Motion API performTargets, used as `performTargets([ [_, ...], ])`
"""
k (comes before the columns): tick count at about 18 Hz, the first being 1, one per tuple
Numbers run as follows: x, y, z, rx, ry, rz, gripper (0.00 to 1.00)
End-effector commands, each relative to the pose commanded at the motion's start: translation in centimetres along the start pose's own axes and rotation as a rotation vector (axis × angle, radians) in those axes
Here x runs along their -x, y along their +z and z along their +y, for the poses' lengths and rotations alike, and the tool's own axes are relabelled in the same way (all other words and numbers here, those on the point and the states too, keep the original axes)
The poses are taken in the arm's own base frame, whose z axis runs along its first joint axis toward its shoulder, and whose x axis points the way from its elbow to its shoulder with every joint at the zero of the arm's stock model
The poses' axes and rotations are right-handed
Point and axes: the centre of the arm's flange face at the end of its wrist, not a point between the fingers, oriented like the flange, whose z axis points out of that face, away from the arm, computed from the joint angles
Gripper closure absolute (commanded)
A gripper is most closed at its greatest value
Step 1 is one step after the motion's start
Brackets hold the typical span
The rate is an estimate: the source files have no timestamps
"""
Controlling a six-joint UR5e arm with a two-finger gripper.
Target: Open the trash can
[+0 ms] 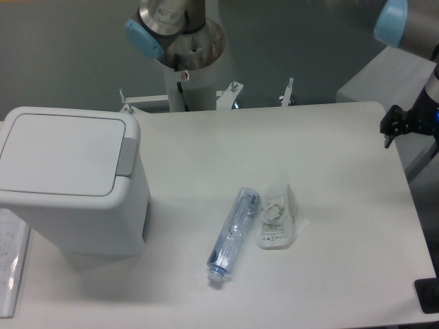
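The trash can (75,199) stands on the left of the white table. It is a large pale grey-white bin, and its flat lid (62,152) lies shut. Its darker grey push tab (127,156) is on the lid's right edge. My gripper (390,130) is black and hangs at the far right edge of the table, far from the bin. It holds nothing that I can see. Only part of it shows, so I cannot tell how its jaws stand.
A clear plastic bottle (233,234) lies on its side mid-table, next to a clear plastic packet (277,218). A sheet of paper (9,267) lies at the left edge. The arm's base (185,48) stands behind the table. A black object (428,296) is at the bottom right corner.
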Motion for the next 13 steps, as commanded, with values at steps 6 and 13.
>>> performTargets([
  [6, -8.4, -1.1, -7.3, -0.035, -0.034, 0.041, 0.0],
  [13, -13.7, -2.3, -11.0, -0.091, -0.047, 0.085, 0.0],
])
